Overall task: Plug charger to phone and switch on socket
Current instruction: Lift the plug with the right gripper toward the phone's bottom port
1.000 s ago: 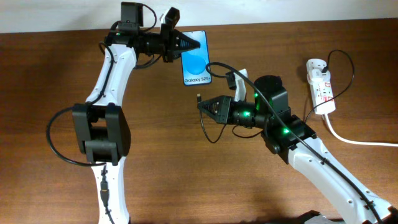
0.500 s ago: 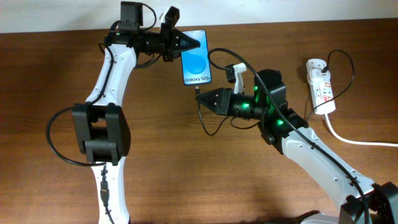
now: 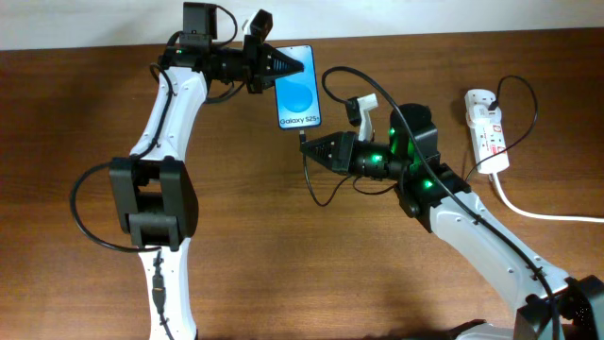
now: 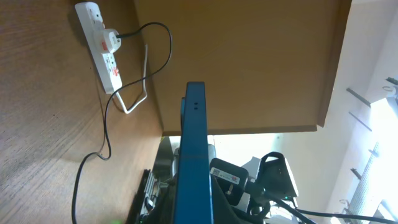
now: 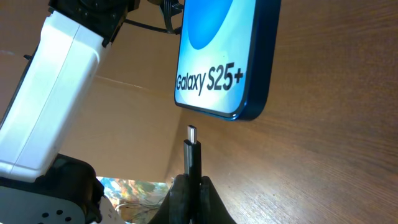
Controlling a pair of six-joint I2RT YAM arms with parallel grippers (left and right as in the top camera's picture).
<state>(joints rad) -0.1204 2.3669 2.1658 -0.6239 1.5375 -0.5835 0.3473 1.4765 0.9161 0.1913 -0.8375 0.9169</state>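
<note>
The phone (image 3: 297,87) with a bright blue screen and "Galaxy S25+" text is held up above the far middle of the table. My left gripper (image 3: 300,66) is shut on its left edge; in the left wrist view the phone shows edge-on (image 4: 194,143). My right gripper (image 3: 309,151) is shut on the charger plug (image 3: 301,138), whose metal tip (image 5: 192,134) points at the phone's bottom edge (image 5: 217,56), a small gap apart. The thin black charger cable (image 3: 326,194) loops under the right arm. The white socket strip (image 3: 486,127) with red switches lies at the far right, also in the left wrist view (image 4: 102,43).
The socket's thick white cord (image 3: 543,212) runs off to the right edge. A black plug (image 3: 493,115) sits in the strip, with a thin black cable (image 3: 528,90) looping from it. The table (image 3: 283,274) is brown wood.
My right gripper has moved up and toward the phone, bringing the charger plug close to its bottom edge. The left arm and phone have not moved.
</note>
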